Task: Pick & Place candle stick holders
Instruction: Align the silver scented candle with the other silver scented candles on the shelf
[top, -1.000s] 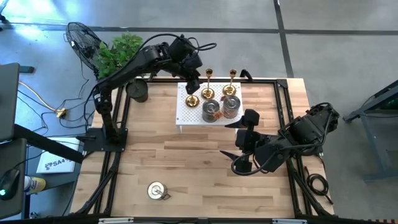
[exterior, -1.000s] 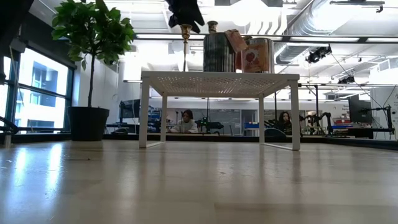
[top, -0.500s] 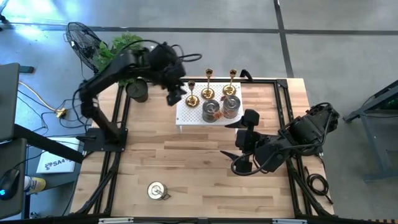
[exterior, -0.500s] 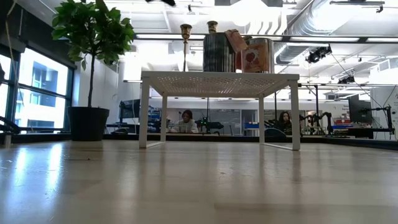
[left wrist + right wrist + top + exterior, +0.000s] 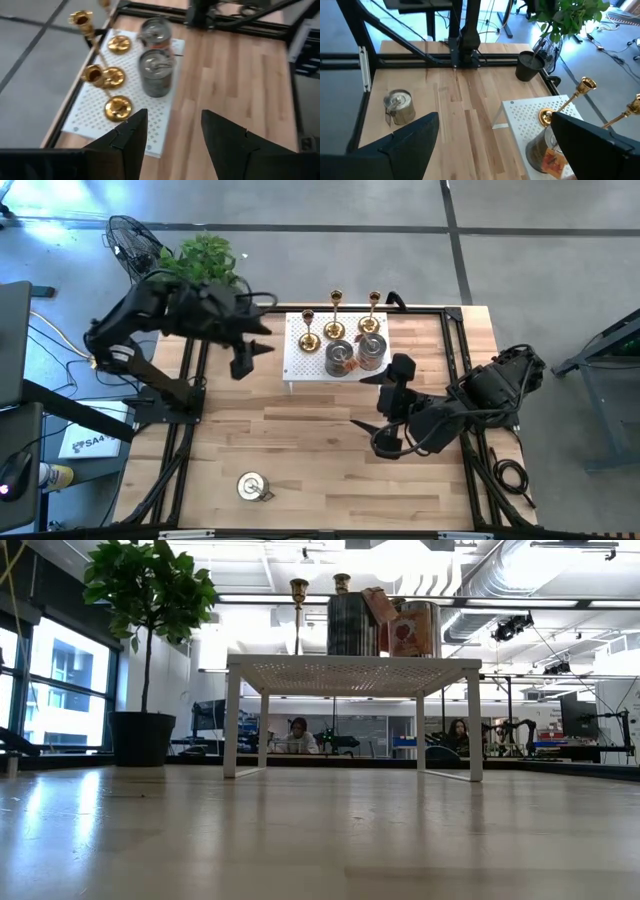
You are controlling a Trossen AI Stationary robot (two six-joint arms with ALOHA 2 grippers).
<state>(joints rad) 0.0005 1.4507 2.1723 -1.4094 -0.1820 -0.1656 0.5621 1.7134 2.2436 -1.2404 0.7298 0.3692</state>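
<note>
A white perforated stand (image 5: 305,360) at the table's far middle carries three gold brass sticks (image 5: 308,333) (image 5: 335,315) (image 5: 373,312), upright on their round bases, and two silver-grey cylinders (image 5: 338,358) (image 5: 370,352). They also show in the left wrist view (image 5: 118,107) (image 5: 156,72) and the low view (image 5: 298,610). A third silver cylinder (image 5: 252,486) stands on the table near the front left and shows in the right wrist view (image 5: 400,106). My left gripper (image 5: 250,358) (image 5: 172,145) is open and empty, left of the stand. My right gripper (image 5: 378,406) (image 5: 497,145) is open and empty, right of the table's middle.
A black plant pot (image 5: 222,325) with a green plant stands on the table's far left corner and shows in the right wrist view (image 5: 529,65). A black frame (image 5: 455,330) runs along the table's sides. Bare wood (image 5: 300,440) lies between the stand and the front cylinder.
My left gripper has drawn away from the leftmost gold stick on the stand, going toward the table's left edge and out of the low view. The stick stays upright on the stand.
</note>
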